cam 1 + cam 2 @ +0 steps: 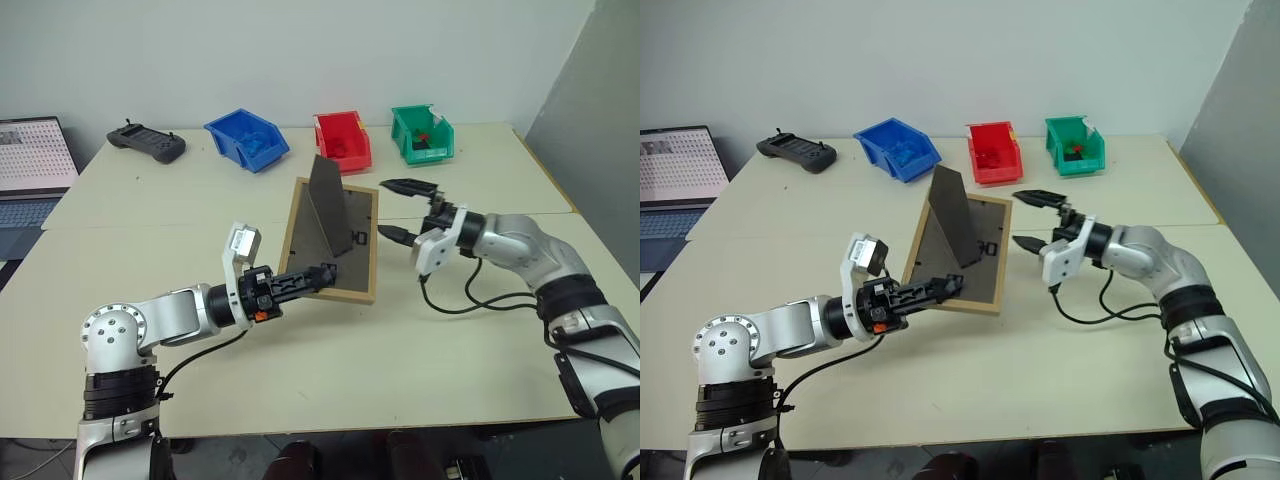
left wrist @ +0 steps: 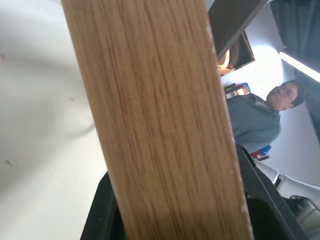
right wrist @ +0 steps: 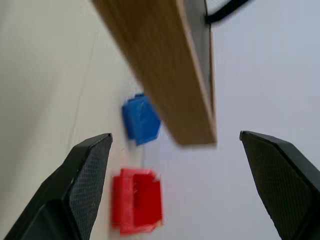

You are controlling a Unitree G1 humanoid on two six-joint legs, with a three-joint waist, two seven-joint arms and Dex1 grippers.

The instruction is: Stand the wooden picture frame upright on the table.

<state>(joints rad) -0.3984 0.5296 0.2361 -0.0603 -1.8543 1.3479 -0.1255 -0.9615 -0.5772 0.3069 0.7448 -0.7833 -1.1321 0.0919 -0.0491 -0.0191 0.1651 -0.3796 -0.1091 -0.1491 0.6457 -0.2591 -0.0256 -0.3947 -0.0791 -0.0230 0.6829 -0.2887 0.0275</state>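
The left tool (image 1: 312,277) is closed on the near bottom corner of the wooden picture frame (image 1: 335,240), its 2 black fingers pinching the light wood border at a narrow gap. The frame is tilted with its dark back panel facing up and toward the camera, the gripped corner and the far edge both lifted clear of the counter (image 1: 400,350). The easel leg (image 1: 328,200) is swung out from the back panel and rises as a dark wedge above it. In the left wrist view the wood border (image 2: 160,125) crosses between the fingers, with a person (image 2: 260,120) in a grey top beyond it.

The right tool (image 1: 402,210) stands wide open and holds nothing. It is just beside the frame's right edge, pointing toward it, 1 finger higher than the other, not touching the wood. The right wrist view shows its 2 fingers (image 3: 85,185) spread far apart with the frame's corner between and beyond them.

Past the frame, well apart from both tools, 3 plastic bins sit in a row on the pale counter: a blue bin (image 1: 247,139), a red bin (image 1: 343,140) and a green bin (image 1: 421,134). A black handheld controller (image 1: 146,143) lies beyond the left tool, and a laptop (image 1: 30,175) sits off the counter's left edge. A white wall backs the scene, with a grey panel (image 1: 600,110) at the right.
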